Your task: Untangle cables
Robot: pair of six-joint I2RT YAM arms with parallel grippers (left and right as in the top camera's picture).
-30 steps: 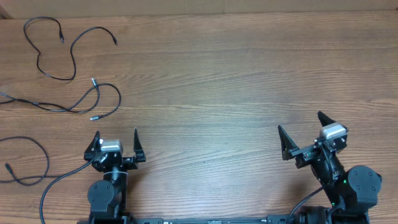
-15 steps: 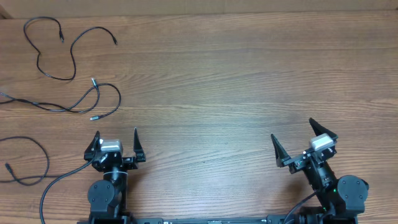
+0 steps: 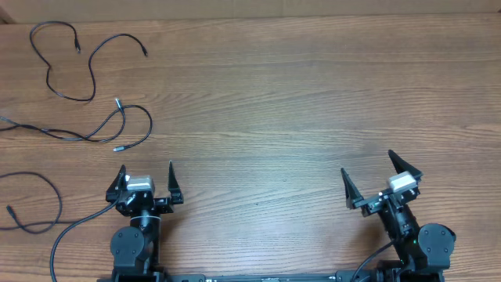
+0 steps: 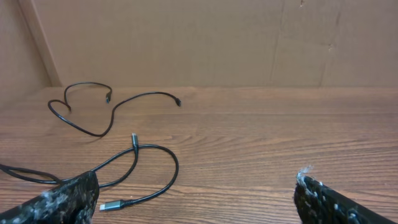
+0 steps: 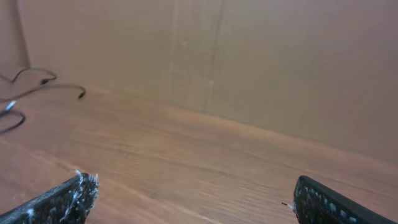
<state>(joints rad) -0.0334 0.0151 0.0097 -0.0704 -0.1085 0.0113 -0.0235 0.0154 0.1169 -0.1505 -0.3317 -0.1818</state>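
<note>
Three thin black cables lie apart at the table's left. One winds at the far back left, one makes a loop in the middle, and one curves at the left edge. From the left wrist the winding cable and the looped cable, with its silver plug, lie just ahead. My left gripper stands open and empty near the front edge, right of the cables. My right gripper is open and empty at the front right, far from the cables.
A brown board wall closes the far side of the wooden table. A thicker black arm cable curves beside the left arm's base, close to the cable at the left edge.
The right arm has drawn back toward the front edge and slightly left, still open. The left arm and the cables have not moved.
</note>
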